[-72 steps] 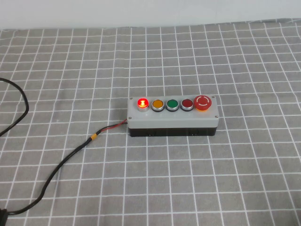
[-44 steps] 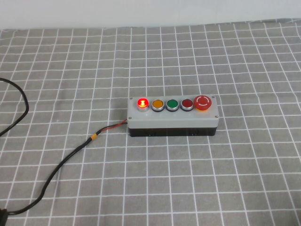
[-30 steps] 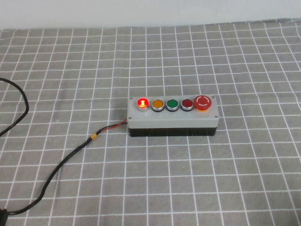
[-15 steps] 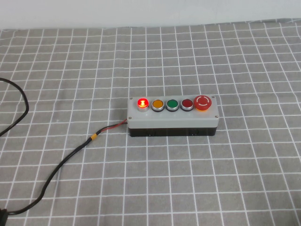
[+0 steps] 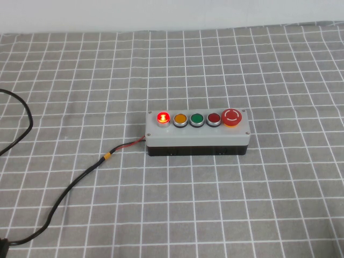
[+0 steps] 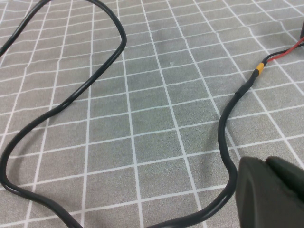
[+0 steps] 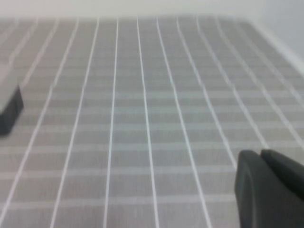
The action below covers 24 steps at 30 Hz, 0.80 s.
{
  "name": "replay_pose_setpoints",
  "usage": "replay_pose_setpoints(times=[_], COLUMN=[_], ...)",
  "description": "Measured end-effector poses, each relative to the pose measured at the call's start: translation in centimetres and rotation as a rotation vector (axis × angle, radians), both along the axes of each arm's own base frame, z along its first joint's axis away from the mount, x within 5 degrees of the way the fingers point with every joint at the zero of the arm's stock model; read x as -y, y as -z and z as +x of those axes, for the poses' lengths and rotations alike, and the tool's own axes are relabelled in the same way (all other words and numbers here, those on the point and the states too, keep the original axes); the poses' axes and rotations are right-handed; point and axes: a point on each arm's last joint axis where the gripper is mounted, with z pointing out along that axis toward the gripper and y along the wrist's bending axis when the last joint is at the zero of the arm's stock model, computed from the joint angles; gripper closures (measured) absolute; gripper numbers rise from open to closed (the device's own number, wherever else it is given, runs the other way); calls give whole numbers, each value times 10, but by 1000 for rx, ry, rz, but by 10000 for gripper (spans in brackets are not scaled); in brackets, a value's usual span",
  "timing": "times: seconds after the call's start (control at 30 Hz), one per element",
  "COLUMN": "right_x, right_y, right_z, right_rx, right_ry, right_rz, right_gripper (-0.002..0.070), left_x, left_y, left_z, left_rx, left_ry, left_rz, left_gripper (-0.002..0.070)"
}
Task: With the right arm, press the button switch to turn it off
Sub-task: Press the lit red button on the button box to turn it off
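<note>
The box [image 5: 198, 134] sits on the checked cloth [image 5: 269, 204], long side toward the robot, grey on top with a black base. Along its top runs a row of five: a lit red button [image 5: 163, 117] at the box's left end, then an amber button [image 5: 180, 119], a green button [image 5: 196, 119], a dark red button [image 5: 214, 119] and a red mushroom stop [image 5: 232, 116] at its right end. Nothing touches the row. A black cable [image 5: 80, 180] leaves the box's left end and curls away over the cloth to the box's left. Neither arm shows in the high view. The left gripper [image 6: 273, 194] hangs low over the cloth just beside the cable – its grip state cannot be told. The right gripper [image 7: 270, 187] is over bare cloth, well apart from the box – nor can its grip state be told.
</note>
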Motion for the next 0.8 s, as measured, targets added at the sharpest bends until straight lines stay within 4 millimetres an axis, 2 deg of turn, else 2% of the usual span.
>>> replay_pose_setpoints(times=[0.17, 0.47, 0.7, 0.8], right_x=[0, 0, -2, -2], right_y=[-9, -38, -76, -93], right_z=[1, -1, -20, -28], right_rx=[104, 417, 898, 990], right_ry=[-1, -4, -9, -17], right_rz=[-4, -17, -36, -14], right_gripper=[692, 692, 692, 692], left_x=[0, 0, 0, 0], left_y=[0, 0, 0, 0], left_z=[0, 0, 0, 0], left_rx=[0, 0, 0, 0], left_ry=[0, 0, 0, 0], left_rz=[0, 0, 0, 0], left_gripper=[678, 678, 678, 678])
